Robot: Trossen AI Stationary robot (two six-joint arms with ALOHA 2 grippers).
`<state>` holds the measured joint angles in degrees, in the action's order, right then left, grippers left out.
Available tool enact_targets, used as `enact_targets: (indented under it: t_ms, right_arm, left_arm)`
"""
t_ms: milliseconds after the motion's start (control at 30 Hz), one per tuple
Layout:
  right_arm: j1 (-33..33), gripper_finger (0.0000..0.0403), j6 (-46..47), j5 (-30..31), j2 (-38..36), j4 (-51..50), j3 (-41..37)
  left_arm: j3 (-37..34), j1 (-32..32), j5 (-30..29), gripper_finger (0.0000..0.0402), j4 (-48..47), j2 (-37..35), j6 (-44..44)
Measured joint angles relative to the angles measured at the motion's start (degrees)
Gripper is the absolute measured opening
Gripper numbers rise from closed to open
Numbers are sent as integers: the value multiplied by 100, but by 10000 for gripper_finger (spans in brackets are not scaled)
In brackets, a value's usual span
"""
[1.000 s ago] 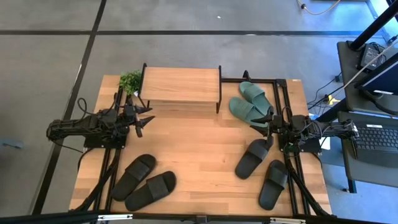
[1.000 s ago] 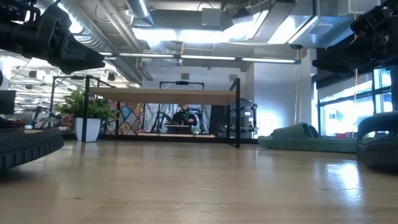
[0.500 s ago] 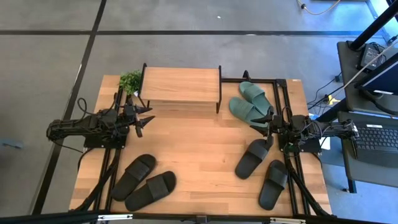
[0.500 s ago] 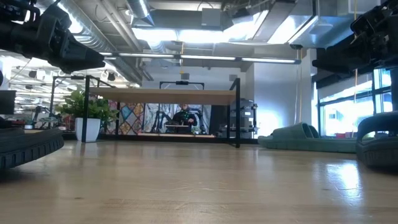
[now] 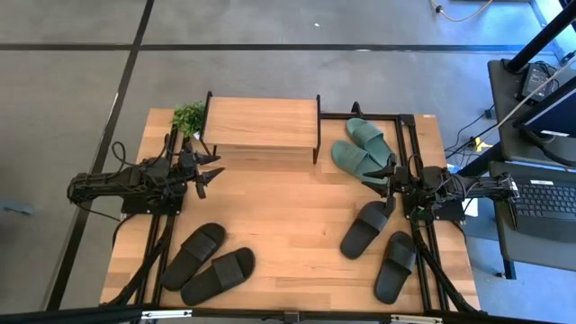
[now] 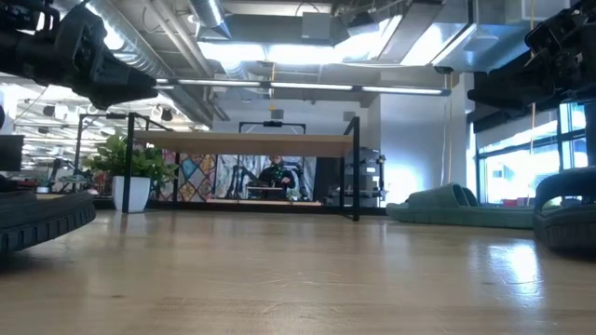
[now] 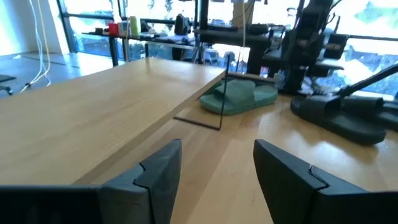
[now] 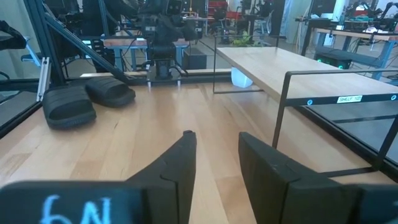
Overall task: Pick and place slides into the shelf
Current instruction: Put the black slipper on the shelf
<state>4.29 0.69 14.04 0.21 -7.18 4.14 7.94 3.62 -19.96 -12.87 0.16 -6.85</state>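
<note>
Robotics lab or open workshop. Exposed ceiling ducts [image 6: 233,37] and strip lights are running overhead; workbenches [image 8: 134,43] and more rigs are standing behind. A laptop [image 5: 549,198] is sitting beside the table [image 5: 288,207].

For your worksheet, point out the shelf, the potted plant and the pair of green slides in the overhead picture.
shelf [image 5: 261,122], high view, middle of its wooden top board.
potted plant [image 5: 189,116], high view, on its leaves.
green slides [image 5: 362,148], high view, where the pair meets.
</note>
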Motion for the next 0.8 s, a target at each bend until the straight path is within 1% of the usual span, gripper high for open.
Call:
enact_targets:
  t_ms: [67,233,367,533,667,800]
  right_arm:
    - [0,122,-102,0,0,0,0]
    - [0,122,-119,-7,0,0,0]
    - [0,122,-111,-7,0,-10,0]
    - [0,122,-115,-7,0,-13,0]
    - [0,122,-118,-7,0,-4,0]
    - [0,122,-120,-4,0,1,0]
  left_arm:
    - [0,2,135,193,178,0,-154]
    - [0,0,489,193,819,-1,-201]
    - [0,-2,1075,193,1351,0,-172]
    - [31,-9,1712,192,1744,65,266]
    - [265,-152,1942,187,1745,387,483]
    - [723,-489,2020,182,1738,1101,1129]
